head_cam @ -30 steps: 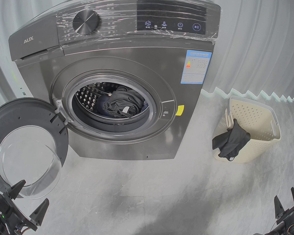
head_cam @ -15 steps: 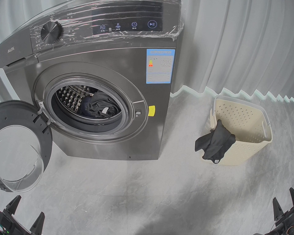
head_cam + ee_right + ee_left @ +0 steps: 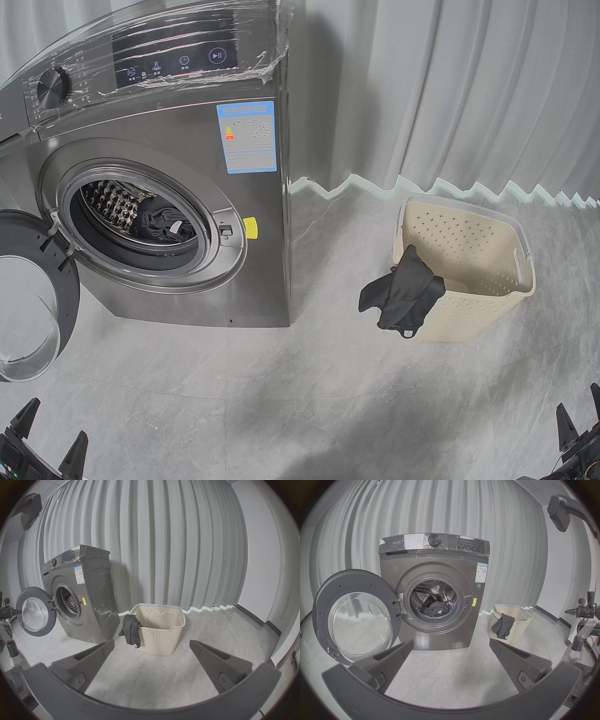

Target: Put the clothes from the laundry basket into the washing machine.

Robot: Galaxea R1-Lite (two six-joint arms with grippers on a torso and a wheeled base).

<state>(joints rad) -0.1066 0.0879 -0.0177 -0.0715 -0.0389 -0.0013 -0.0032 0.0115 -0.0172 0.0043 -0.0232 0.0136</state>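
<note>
Two grippers sit low at my near edge, each with its jaws spread wide and holding nothing: the left gripper [image 3: 55,424] in the lower left corner, the right gripper [image 3: 579,406] in the lower right, over the grey marbled floor tiles [image 3: 312,387]. Farther out on the right the cream perforated plastic laundry basket [image 3: 494,300] stands upright. A black garment [image 3: 403,294] is draped over its rim on the washer side and hangs down the outer wall. To the left, apart from the basket, the grey front-loading washing machine [image 3: 256,269] has its round glass door [image 3: 28,275] swung open, and dark clothes [image 3: 159,225] lie in the drum. Its front carries a blue rectangular label [image 3: 246,136] and a small yellow sticker [image 3: 250,227] — print too small for me to read — and clear plastic film [image 3: 187,56] covers the control panel. White pleated curtains [image 3: 469,94] hang behind.
</note>
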